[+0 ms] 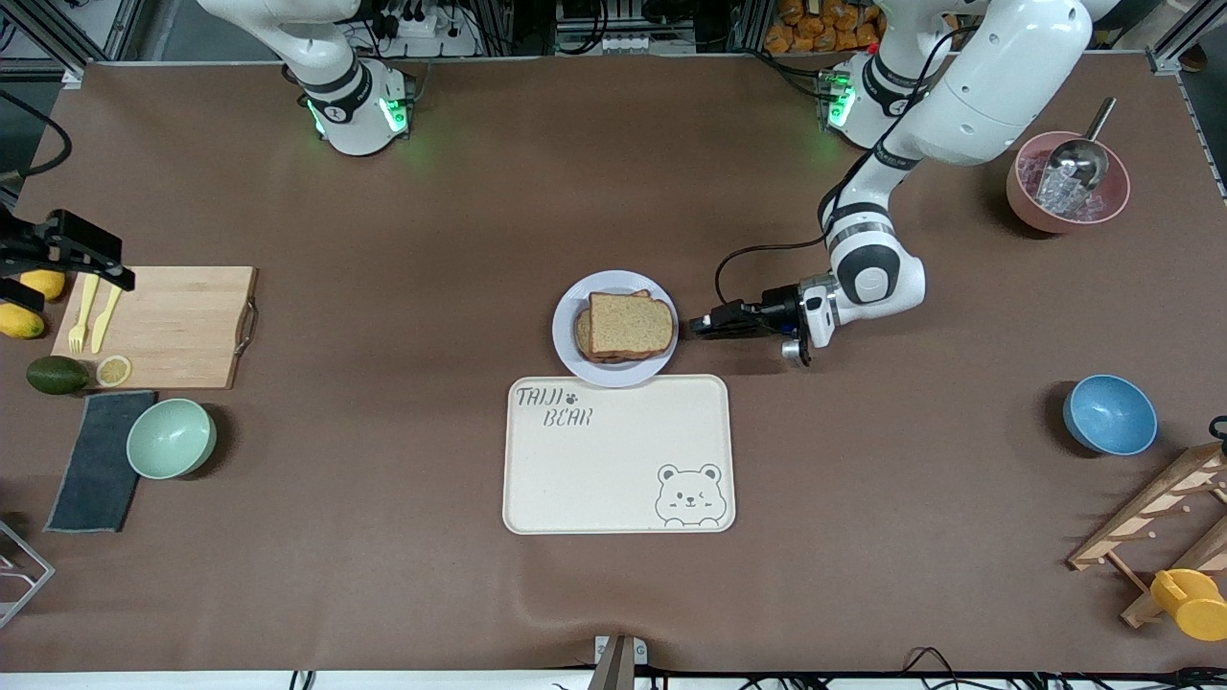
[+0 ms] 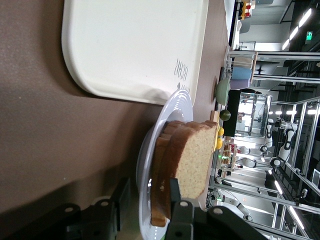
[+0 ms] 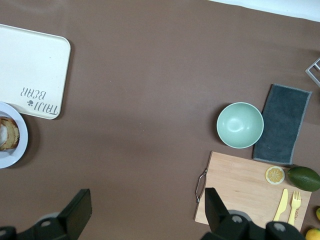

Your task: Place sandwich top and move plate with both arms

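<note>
Fingers (image 2: 112,207) of left gripper (image 1: 705,323) apart beside plate (image 1: 567,335), tray (image 1: 613,479) reads approx. "TAIJI BEAR"

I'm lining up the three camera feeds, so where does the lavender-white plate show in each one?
Front view: the plate sits mid-table, touching the bear tray's edge farthest from the camera.
Left wrist view: the plate stands edge-on just ahead of the left gripper, carrying the sandwich.
Right wrist view: only part of the plate shows at the picture's edge.
Shared landmark: the bear tray.
</note>
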### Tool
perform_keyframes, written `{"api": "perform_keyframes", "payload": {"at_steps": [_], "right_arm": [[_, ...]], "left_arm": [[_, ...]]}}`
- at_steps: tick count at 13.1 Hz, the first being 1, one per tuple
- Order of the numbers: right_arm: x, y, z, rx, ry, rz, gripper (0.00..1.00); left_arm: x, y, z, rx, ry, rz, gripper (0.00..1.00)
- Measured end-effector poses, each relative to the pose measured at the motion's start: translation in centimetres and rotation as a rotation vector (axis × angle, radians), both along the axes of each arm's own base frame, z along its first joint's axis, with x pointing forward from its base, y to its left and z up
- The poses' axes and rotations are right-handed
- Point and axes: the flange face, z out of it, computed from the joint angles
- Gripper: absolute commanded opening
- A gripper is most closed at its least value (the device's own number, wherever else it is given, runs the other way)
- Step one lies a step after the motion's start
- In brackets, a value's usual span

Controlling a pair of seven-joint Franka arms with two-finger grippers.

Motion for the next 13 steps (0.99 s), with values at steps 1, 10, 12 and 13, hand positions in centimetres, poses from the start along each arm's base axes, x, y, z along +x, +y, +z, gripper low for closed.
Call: {"api": "perform_keyframes", "payload": {"at_steps": [1, 10, 12, 13], "right_arm": [[-0.5, -0.1, -0.6, 0.0, 0.001, -0.003, 1.0], [-1.8, -0.4, -1.4, -0.005, -0.003, -0.01, 1.0], [-1.8, -0.2, -1.5, -0.005, 0.0, -0.006, 1.0], [-1.8, -0.1, -1.5, -0.009, 0.001, -0.004, 1.0]], "left_arm": [[0.0, -0.2, -0.4, -0.003, 0.0, -0.004, 0.35], [0.1, -2.0, -1.5, -0.014, 0.005, -0.028, 0.28], [0.1, -2.0, -1.6, -0.014, 0.006, -0.028, 0.28], [0.1, -2.1, -1.6, -0.014, 0.005, -0.029, 0.28]]}}
